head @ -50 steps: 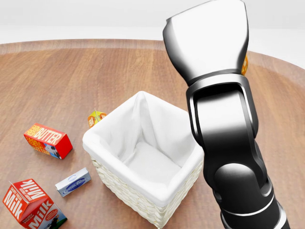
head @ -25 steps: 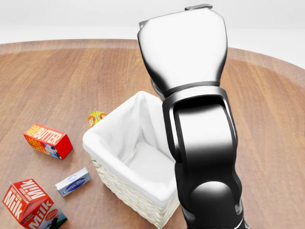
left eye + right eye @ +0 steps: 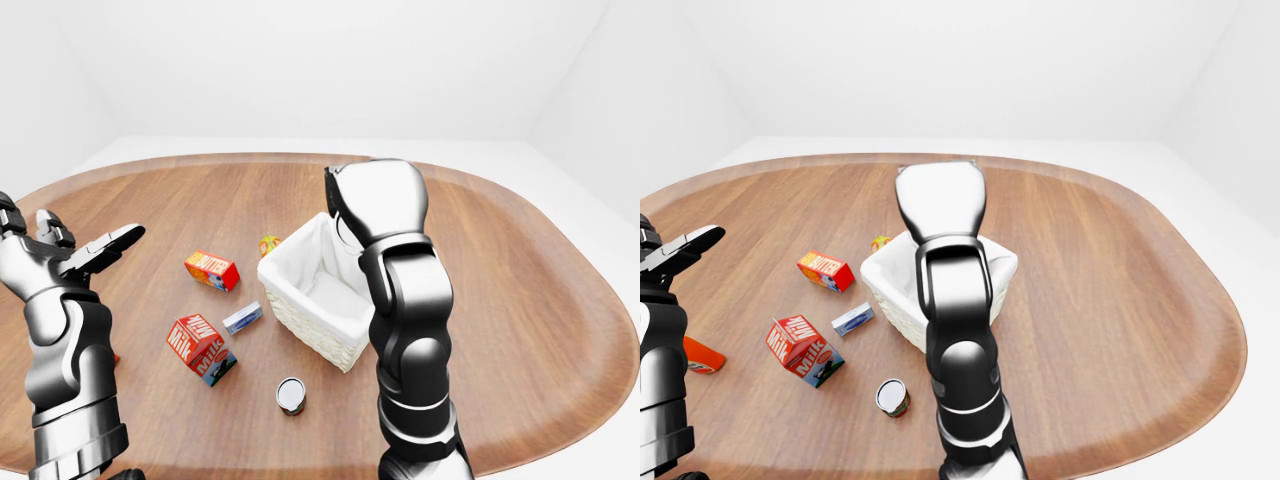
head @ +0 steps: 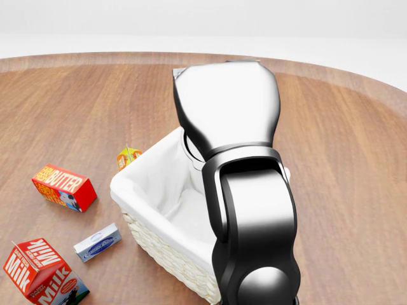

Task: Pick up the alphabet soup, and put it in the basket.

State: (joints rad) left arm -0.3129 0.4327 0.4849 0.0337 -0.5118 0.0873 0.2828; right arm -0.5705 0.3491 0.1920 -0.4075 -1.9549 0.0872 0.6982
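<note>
The right arm [image 4: 248, 210] is held over the basket [image 3: 300, 290], as if for the drop. The right hand's fingers are hidden, so no grip can be judged. A can [image 3: 290, 395], possibly the alphabet soup, is seen just below the basket. The left hand [image 3: 85, 255] is held spread, well left of it. The cartons to the basket's left are not in the way.

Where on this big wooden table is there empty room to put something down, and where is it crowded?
The round wooden table is bare across the left-eye view's whole right half, beyond the white-lined wicker basket, and along the far rim. Left of the basket it is crowded: orange butter box, red milk carton, small blue-white packet, a metal can.
</note>
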